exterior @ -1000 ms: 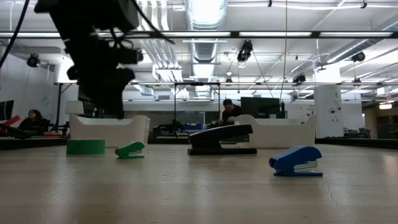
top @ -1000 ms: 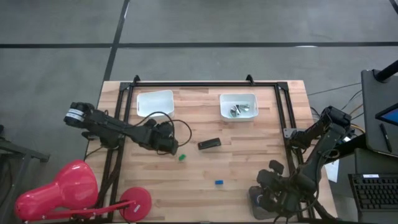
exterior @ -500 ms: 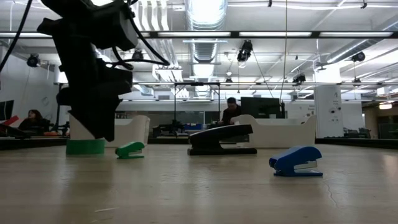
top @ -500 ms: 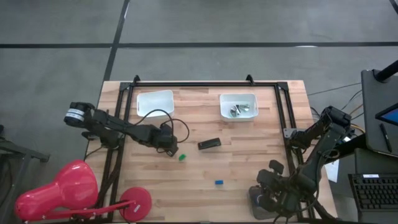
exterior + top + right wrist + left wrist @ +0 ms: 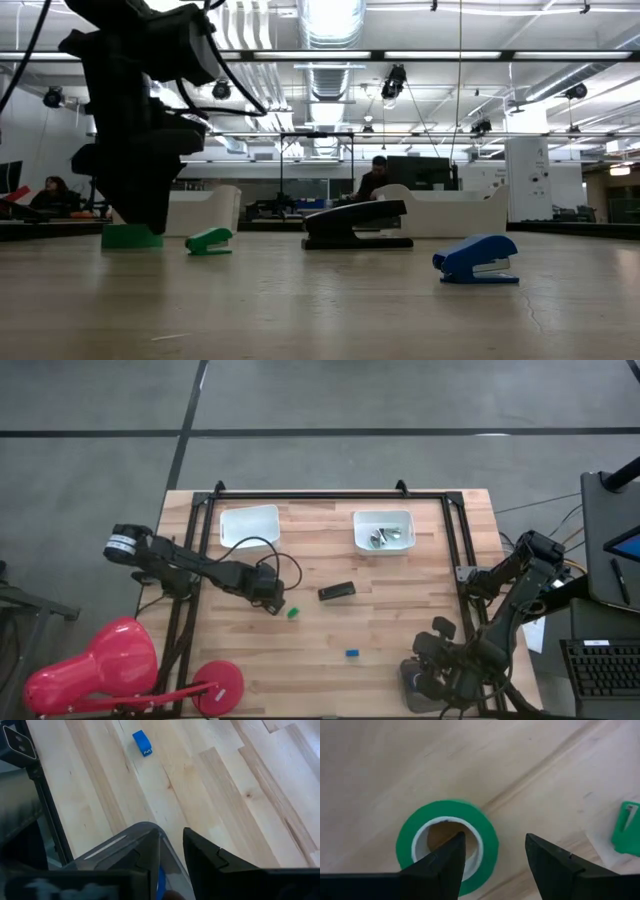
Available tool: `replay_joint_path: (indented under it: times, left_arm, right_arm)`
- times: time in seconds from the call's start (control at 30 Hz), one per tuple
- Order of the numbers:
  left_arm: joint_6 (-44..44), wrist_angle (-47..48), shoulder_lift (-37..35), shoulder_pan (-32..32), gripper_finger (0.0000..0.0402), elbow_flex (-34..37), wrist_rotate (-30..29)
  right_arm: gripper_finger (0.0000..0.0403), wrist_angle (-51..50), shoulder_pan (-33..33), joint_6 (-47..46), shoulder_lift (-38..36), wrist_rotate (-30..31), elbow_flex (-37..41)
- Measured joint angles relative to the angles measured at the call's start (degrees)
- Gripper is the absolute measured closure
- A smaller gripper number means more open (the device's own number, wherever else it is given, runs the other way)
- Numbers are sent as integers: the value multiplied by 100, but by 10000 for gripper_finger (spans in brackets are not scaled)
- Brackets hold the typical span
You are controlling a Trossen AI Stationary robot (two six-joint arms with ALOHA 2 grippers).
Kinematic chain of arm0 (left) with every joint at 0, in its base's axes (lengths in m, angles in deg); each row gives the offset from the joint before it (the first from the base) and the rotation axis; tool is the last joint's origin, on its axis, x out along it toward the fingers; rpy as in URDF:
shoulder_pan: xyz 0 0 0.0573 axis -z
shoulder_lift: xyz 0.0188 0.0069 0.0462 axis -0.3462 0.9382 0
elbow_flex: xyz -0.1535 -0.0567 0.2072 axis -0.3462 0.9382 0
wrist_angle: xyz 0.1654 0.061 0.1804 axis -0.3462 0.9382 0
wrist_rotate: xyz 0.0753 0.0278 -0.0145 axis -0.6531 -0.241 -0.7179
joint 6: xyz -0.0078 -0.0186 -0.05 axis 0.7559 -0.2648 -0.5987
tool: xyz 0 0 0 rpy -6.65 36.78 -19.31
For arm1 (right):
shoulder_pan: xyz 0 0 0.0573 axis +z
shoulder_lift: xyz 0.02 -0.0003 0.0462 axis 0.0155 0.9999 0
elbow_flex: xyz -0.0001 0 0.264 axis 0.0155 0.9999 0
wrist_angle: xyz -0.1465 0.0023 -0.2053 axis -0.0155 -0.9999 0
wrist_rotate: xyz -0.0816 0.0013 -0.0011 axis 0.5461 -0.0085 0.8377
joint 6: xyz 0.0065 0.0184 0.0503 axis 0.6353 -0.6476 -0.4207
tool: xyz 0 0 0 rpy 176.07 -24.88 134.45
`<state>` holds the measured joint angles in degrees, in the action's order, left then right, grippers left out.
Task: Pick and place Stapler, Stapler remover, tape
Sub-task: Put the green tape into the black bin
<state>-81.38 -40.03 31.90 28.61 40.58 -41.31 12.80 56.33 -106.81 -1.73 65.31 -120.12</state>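
Left tool spread open, 1 finger seemingly inside the green tape, ungripped.

Your left gripper has dropped lower over the last second and closed in on the green tape: in the low view its dark body now reaches nearly to the table and hides only the top edge of the roll, which a second ago showed whole beside it. From above, the wrist has slid a touch toward the table's middle. Wrist view now has one finger inside the roll's hole, the other just outside the ring, jaws spread.
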Motion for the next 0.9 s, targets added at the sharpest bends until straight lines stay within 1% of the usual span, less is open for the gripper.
replay_joint_path:
  times: [0.27,0.33,0.43,0.6,0.63,0.7,0.9]
  left_arm:
    - [-26,-56,0,-4,236,137,75]
    - [142,-122,0,-4,251,139,75]
    - [380,-219,0,-7,284,139,71]
    - [816,-446,0,-23,356,137,67]
    - [958,-502,0,-34,362,121,67]
    - [1329,-603,0,-65,362,55,40]
    - [2258,-940,0,-74,360,-167,-358]
  right_arm:
    - [319,2,0,82,0,0,0]
    - [323,2,0,82,0,10,0]
    - [330,4,0,86,0,78,0]
    - [338,7,0,100,0,153,0]
    - [339,7,0,104,0,177,0]
    - [339,9,2,105,0,295,0]
    - [334,36,0,320,0,679,0]
